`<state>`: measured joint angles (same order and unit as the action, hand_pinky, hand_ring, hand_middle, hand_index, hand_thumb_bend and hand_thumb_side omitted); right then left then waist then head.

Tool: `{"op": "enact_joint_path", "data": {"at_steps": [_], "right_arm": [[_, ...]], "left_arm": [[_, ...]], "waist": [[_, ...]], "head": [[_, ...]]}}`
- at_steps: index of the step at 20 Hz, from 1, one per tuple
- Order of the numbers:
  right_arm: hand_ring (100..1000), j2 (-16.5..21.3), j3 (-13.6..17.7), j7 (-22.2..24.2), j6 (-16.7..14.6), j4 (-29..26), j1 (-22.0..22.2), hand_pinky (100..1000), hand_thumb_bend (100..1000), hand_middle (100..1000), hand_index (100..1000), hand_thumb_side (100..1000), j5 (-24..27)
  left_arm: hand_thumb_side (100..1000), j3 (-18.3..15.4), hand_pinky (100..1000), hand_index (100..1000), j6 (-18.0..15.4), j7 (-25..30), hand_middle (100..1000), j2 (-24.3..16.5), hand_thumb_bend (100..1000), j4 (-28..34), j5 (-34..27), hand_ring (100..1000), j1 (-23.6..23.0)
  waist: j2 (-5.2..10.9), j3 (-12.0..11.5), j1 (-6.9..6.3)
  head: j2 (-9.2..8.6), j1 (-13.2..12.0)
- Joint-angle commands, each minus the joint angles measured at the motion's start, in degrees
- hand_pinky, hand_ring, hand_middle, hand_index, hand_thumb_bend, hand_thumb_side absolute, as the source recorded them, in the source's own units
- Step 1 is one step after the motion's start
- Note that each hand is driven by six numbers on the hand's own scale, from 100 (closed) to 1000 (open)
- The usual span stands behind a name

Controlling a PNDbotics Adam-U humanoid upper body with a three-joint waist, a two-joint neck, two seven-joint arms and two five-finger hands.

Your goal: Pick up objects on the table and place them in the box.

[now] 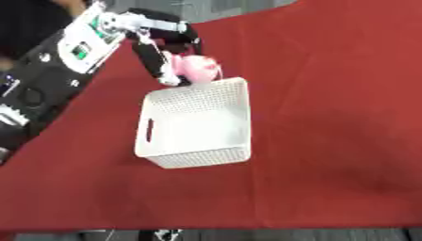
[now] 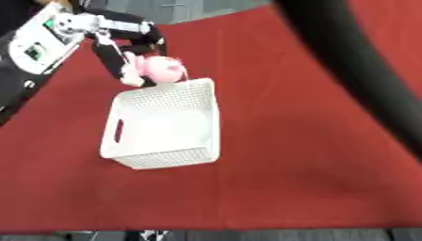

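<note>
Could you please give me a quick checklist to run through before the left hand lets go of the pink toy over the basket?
1. Toy held: the left hand has its fingers curled round the pink toy. Ok.
2. Toy over the opening: it sits at the far rim of the white basket, not clearly over the inside. Not ok.
3. Basket upright, opening up: ok.
4. Room inside the basket: nothing shows in it. Ok.
5. Right hand out of the way: only a dark arm crosses the right eye view; the hand is not seen. Cannot tell.
</note>
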<state>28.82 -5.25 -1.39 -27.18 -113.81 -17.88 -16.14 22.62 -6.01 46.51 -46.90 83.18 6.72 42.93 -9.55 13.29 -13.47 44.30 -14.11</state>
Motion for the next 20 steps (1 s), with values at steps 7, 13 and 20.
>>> {"op": "enact_joint_path", "data": {"at_steps": [7,13,20], "right_arm": [[698,0.1,0.1,0.3,0.4,-0.8,-0.2,605,118,816,759,788,0.3],[698,0.0,0.0,0.4,0.3,-0.8,-0.2,605,118,816,758,788,0.4],[698,0.0,0.0,0.4,0.3,-0.8,-0.1,606,122,816,756,787,0.4]], "left_arm": [[100,3.8,100,287,0.1,3.1,152,-0.3,203,3.0,-1.6,107,0.6],[486,3.3,459,776,-3.8,1.2,669,0.3,721,2.7,3.5,636,1.0],[502,0.8,559,848,-7.4,1.3,763,1.3,870,-0.8,10.5,719,1.2]], "waist": [[0.48,0.0,0.52],[0.62,0.4,0.52],[0.58,0.4,0.52]], "head": [[-0.18,0.6],[-0.18,0.8],[-0.18,0.9]]}}
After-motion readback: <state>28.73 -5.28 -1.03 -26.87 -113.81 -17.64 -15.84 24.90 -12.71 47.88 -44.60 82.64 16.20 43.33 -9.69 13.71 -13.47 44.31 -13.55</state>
